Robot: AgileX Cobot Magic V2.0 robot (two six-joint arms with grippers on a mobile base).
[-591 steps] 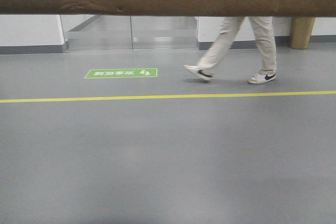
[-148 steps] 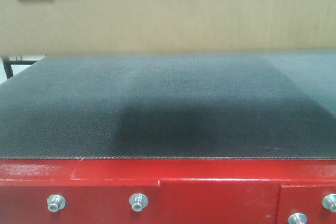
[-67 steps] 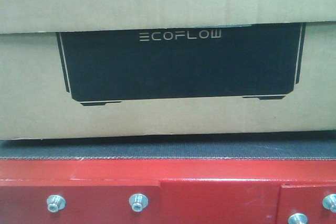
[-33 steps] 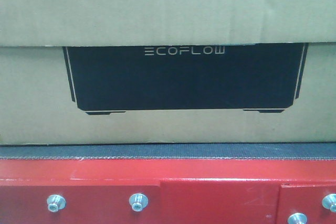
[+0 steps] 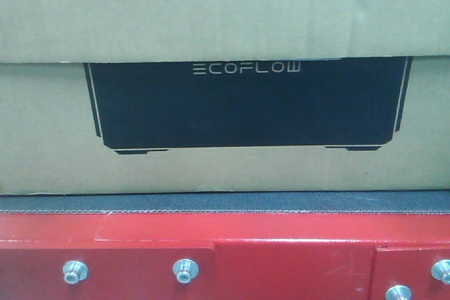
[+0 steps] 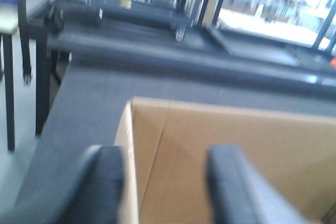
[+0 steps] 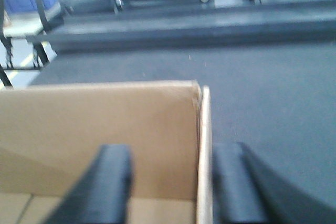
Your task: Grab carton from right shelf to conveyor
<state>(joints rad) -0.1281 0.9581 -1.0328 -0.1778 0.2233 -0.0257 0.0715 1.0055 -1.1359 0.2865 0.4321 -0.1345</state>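
The carton (image 5: 225, 166) fills the front view and appears to sit on the dark belt of the conveyor (image 5: 225, 201), its lower edge along the belt just behind the red frame. From the wrist views, each claw straddles an upright flap at one end of the open box. The left claw (image 6: 165, 192) has one finger outside the wall and one inside. The right claw (image 7: 173, 192) stands the same way at the opposite wall. Whether the pads are pressing the cardboard or standing slightly off it cannot be told; both views are blurred there.

The main risk, as I judge it, lies in the release. A thin corrugated flap can bend or tear if a claw pulls away while clamped, and that would drag the carton toward the belt's near edge. Uneven letting-go could skew the box.

The only readable writing is "ECOFLOW" (image 5: 247, 69), pale letters at the top of the black printed panel (image 5: 246, 110). The silver bolts (image 5: 185, 270) on the frame carry no markings.
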